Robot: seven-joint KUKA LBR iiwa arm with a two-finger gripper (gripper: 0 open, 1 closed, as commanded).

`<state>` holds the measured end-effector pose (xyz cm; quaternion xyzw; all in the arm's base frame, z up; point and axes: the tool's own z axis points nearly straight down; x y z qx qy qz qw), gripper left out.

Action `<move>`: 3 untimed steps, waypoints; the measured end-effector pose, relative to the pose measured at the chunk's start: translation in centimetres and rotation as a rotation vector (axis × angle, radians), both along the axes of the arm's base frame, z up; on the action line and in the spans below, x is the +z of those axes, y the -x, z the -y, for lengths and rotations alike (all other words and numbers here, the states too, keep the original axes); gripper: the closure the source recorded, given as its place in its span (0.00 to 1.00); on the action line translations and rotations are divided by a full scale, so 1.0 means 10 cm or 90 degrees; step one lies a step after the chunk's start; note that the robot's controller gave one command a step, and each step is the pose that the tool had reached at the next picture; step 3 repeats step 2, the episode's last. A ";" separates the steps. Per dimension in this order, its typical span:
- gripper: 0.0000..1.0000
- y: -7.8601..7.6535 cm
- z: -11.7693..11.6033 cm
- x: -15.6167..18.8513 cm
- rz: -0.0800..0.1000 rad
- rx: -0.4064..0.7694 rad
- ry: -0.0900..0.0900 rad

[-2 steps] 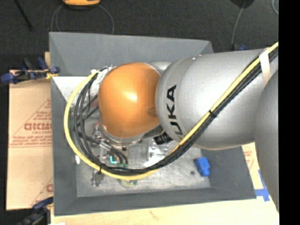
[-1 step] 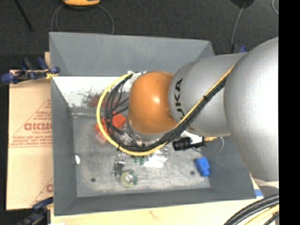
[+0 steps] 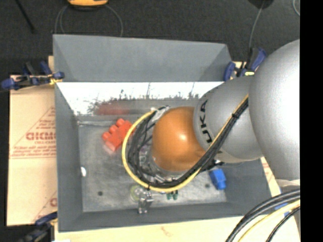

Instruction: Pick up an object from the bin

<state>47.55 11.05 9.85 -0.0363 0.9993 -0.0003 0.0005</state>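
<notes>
Camera view: the arm (image 3: pixel 262 110) comes in from 3 o'clock and bends down into the grey bin (image 3: pixel 67 175). Its orange cover (image 3: pixel 174 137) and looped cables (image 3: pixel 132 155) hang over the middle of the floor. The hand (image 3: pixel 145 201) is low at about 6 o'clock on the floor, close to the near wall. Whether it is apart or together cannot be told, and nothing can be seen clamped in it.

Just beside the hand, toward 10 o'clock from it, lies a pale roundish thing (image 3: pixel 135 191). It is too small and too much overlapped by the cables to give a long axis or a heading. Whether the hand touches it cannot be told.

A small green piece (image 3: pixel 172 196) lies near the hand on its 3 o'clock side, also by the near wall.

A red studded block (image 3: pixel 117 133) sits at 10 o'clock on the floor, its long axis running from 7 to 1 o'clock, well apart from the hand.

A blue block (image 3: pixel 217 179) lies at 4 o'clock under the arm, with its long axis from 11 to 5 o'clock.

A tiny white bit (image 3: pixel 84 172) rests at 9 o'clock near the left wall.
</notes>
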 end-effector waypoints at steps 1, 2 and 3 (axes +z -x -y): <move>1.00 0.00 -0.02 0.01 0.000 -0.001 -0.002; 1.00 -0.23 -0.14 1.53 0.007 -0.017 -0.002; 1.00 -0.23 -0.14 1.53 0.007 -0.017 -0.002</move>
